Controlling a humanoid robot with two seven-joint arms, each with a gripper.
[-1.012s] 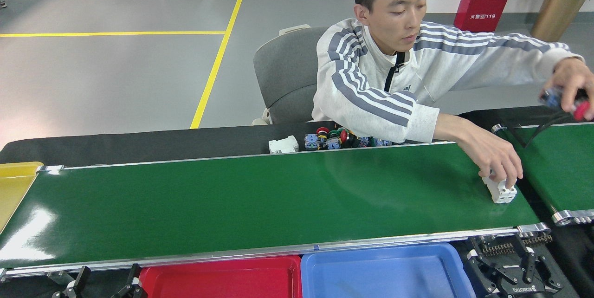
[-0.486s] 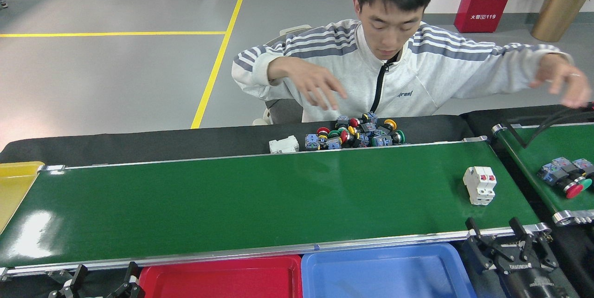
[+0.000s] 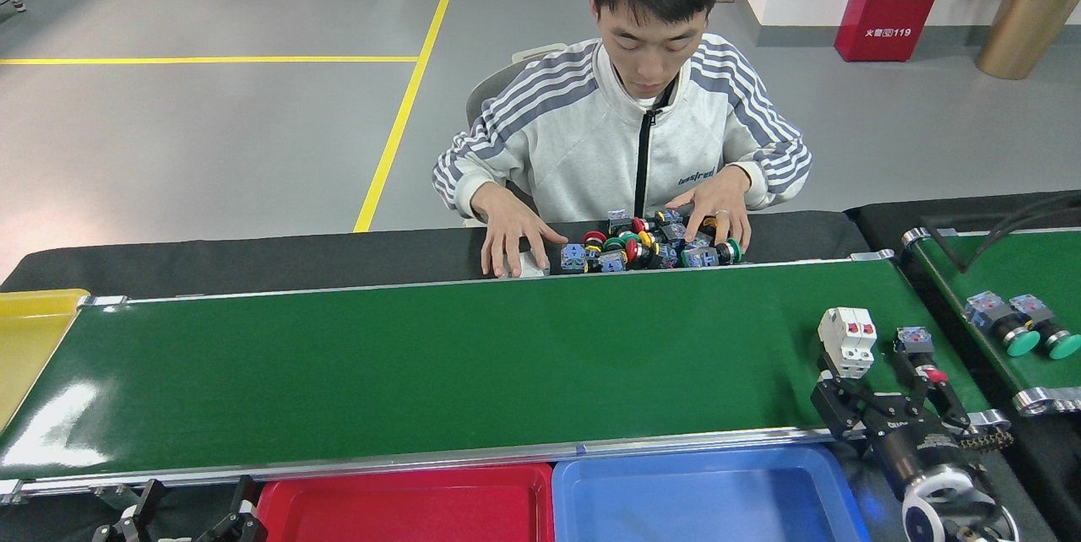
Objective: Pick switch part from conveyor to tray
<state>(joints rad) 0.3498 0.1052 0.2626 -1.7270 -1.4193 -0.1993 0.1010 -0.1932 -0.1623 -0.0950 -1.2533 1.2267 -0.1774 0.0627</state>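
A white switch part (image 3: 847, 342) with red toggles lies near the right end of the green conveyor (image 3: 439, 365). Beside it on the belt lies a small switch part with a red button (image 3: 919, 354). My right gripper (image 3: 874, 373) reaches up over the belt's near right corner. It is open, with one finger beside the white part, the other by the red-button part, and the white part's near end between them. My left gripper (image 3: 196, 498) is open at the bottom left, below the belt's rail. A red tray (image 3: 405, 495) and a blue tray (image 3: 701, 474) sit along the near side.
A person sits across the belt with one hand on a pile of coloured push buttons (image 3: 650, 245) and the other on a white part beside it. A yellow tray (image 3: 29, 331) sits at the belt's left end. A second green belt (image 3: 980, 272) at the right carries two green-headed buttons (image 3: 1018, 331).
The person's hands have drawn back to the far side of the belt. The white part has drifted left, and a red-button part now lies beside it. My right gripper has moved over the belt's corner.
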